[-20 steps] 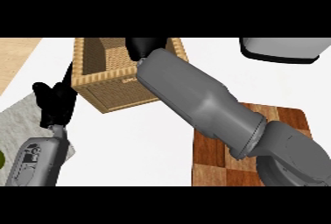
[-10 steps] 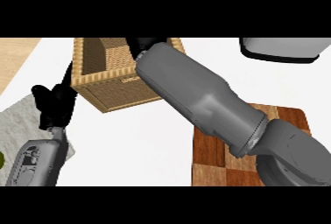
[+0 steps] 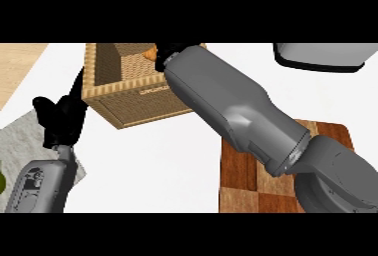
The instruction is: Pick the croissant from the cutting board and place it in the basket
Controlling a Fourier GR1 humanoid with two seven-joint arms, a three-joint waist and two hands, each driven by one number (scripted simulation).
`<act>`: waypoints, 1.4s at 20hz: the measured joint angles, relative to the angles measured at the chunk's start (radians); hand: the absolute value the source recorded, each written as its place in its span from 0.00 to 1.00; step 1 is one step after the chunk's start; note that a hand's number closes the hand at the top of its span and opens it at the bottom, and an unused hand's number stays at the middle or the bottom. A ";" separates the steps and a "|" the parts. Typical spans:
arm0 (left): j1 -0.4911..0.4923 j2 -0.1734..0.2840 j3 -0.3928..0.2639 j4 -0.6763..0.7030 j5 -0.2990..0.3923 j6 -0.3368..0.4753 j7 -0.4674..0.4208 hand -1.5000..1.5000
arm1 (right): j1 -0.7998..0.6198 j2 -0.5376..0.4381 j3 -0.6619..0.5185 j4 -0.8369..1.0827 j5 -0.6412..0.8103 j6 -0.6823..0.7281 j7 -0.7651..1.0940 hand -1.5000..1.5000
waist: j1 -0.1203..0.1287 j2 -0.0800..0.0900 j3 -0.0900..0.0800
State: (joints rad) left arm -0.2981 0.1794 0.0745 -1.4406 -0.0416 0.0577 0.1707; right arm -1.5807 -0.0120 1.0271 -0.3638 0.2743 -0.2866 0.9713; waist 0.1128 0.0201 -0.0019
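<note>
head view: the white table (image 3: 162, 170) carries a woven basket (image 3: 125, 102) near its far edge, left of the middle. the basket's light wooden walls stand upright and its wicker inside shows from above. a wooden cutting board (image 3: 244, 185) in a checker pattern of dark and lighter squares lies at the near right of the table, partly hidden by the right forearm, and its visible part has nothing on it.

the right forearm (image 3: 229, 110) comes in from the lower right corner and stretches across the board toward the far edge, its end over the basket's right rim. the right robot hand (image 3: 168, 50) shows only as a small black part at the top of the basket, so i cannot tell how its fingers stand. a small patch of orange brown, the croissant (image 3: 150, 53), shows just beside that black part, over the basket's inside near the right wall. whether it is clasped or lying in the basket cannot be told.

the left robot hand (image 3: 60, 117) stands near the left edge of the table, just beside the basket's left wall, fingers straight, up and apart, holding nothing. a grey and white object (image 3: 321, 56) sits at the far right corner, cut by the frame.
</note>
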 measured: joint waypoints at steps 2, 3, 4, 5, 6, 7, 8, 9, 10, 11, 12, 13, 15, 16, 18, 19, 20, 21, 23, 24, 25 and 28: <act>-0.003 0.002 0.003 0.002 0.000 0.000 0.003 0.50 | 0.002 0.000 0.002 0.003 -0.001 0.004 -0.004 1.00 | -0.002 0.000 0.000; -0.004 0.007 0.008 0.002 0.003 -0.002 0.006 0.50 | 0.007 -0.002 0.004 -0.001 -0.001 0.004 -0.005 1.00 | -0.005 -0.002 0.001; -0.002 0.008 0.007 0.000 0.003 -0.005 0.006 0.50 | 0.010 -0.004 0.006 -0.002 -0.001 0.004 -0.006 1.00 | -0.003 -0.003 0.001; -0.005 0.012 0.010 -0.002 0.005 -0.007 0.009 0.50 | 0.017 -0.008 0.010 -0.010 -0.001 0.005 -0.002 1.00 | -0.003 -0.005 0.002; -0.008 0.011 0.010 0.002 0.005 -0.007 0.009 0.50 | 0.019 -0.009 0.013 -0.011 -0.001 0.008 -0.001 1.00 | -0.005 -0.006 0.002; 0.000 0.003 0.006 0.000 0.000 0.000 0.004 0.50 | 0.020 -0.010 0.014 -0.007 -0.002 0.011 -0.002 1.00 | -0.005 -0.007 0.003; -0.001 0.002 0.006 0.004 -0.001 0.002 0.001 0.50 | 0.022 -0.010 0.014 -0.003 -0.002 0.012 -0.006 1.00 | -0.007 -0.008 0.003; 0.000 0.007 0.010 0.000 0.003 -0.002 0.003 0.50 | 0.026 -0.012 0.016 0.000 -0.002 0.014 -0.008 1.00 | -0.006 -0.009 0.003; 0.006 0.009 0.008 -0.009 0.001 -0.004 0.003 0.50 | 0.032 -0.014 0.019 0.001 0.000 0.015 -0.010 1.00 | -0.006 -0.011 0.004; 0.001 0.012 0.010 -0.008 0.003 -0.007 0.004 0.50 | 0.035 -0.015 0.020 0.003 -0.001 0.017 -0.011 1.00 | -0.006 -0.012 0.004; 0.001 0.012 0.011 -0.006 0.001 -0.005 0.001 0.50 | 0.034 -0.015 0.021 0.004 -0.003 0.025 -0.012 1.00 | -0.006 -0.011 0.004; -0.001 0.006 0.007 -0.004 -0.002 -0.001 0.003 0.50 | 0.034 -0.016 0.023 0.002 -0.004 0.029 -0.010 1.00 | -0.006 -0.011 0.005; 0.001 0.007 0.007 -0.009 0.000 -0.003 0.005 0.50 | 0.044 -0.021 0.027 0.000 -0.005 0.033 -0.010 1.00 | -0.005 -0.015 0.005; 0.001 0.011 0.010 -0.011 0.001 -0.005 0.008 0.50 | 0.047 -0.021 0.027 0.002 -0.004 0.033 -0.014 1.00 | -0.006 -0.016 0.006; 0.005 0.007 0.008 -0.008 0.001 -0.006 -0.001 0.50 | 0.050 -0.022 0.025 0.005 -0.008 0.033 -0.020 1.00 | -0.006 -0.017 0.006; 0.007 0.009 0.009 -0.010 0.001 -0.008 -0.002 0.50 | 0.051 -0.023 0.022 0.006 -0.011 0.036 -0.022 1.00 | -0.005 -0.017 0.006; 0.003 0.006 0.005 -0.010 -0.001 -0.005 0.003 0.50 | 0.055 -0.025 0.020 0.003 -0.015 0.037 -0.024 1.00 | -0.004 -0.017 0.006; 0.012 0.005 0.005 -0.012 0.000 -0.007 0.000 0.50 | 0.058 -0.025 0.018 0.002 -0.019 0.039 -0.025 1.00 | -0.004 -0.019 0.006; 0.001 0.002 0.003 -0.012 -0.005 0.000 0.006 0.50 | 0.058 -0.027 0.013 0.003 -0.027 0.051 -0.028 1.00 | -0.003 -0.018 0.006; 0.000 0.001 0.003 -0.014 -0.005 0.001 0.008 0.50 | 0.057 -0.026 0.010 0.006 -0.031 0.058 -0.028 1.00 | -0.003 -0.018 0.005; 0.005 -0.003 0.002 -0.014 -0.007 0.003 0.002 0.50 | 0.058 -0.026 0.007 0.006 -0.036 0.062 -0.029 1.00 | -0.004 -0.018 0.005; 0.011 -0.003 0.000 -0.014 -0.007 0.001 -0.003 0.50 | 0.062 -0.026 -0.002 0.015 -0.044 0.066 -0.042 1.00 | -0.005 -0.019 0.005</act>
State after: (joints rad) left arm -0.2873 0.1761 0.0749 -1.4544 -0.0490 0.0587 0.1677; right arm -1.5186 -0.0375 1.0253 -0.3489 0.2304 -0.2208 0.9292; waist 0.1079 0.0012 0.0027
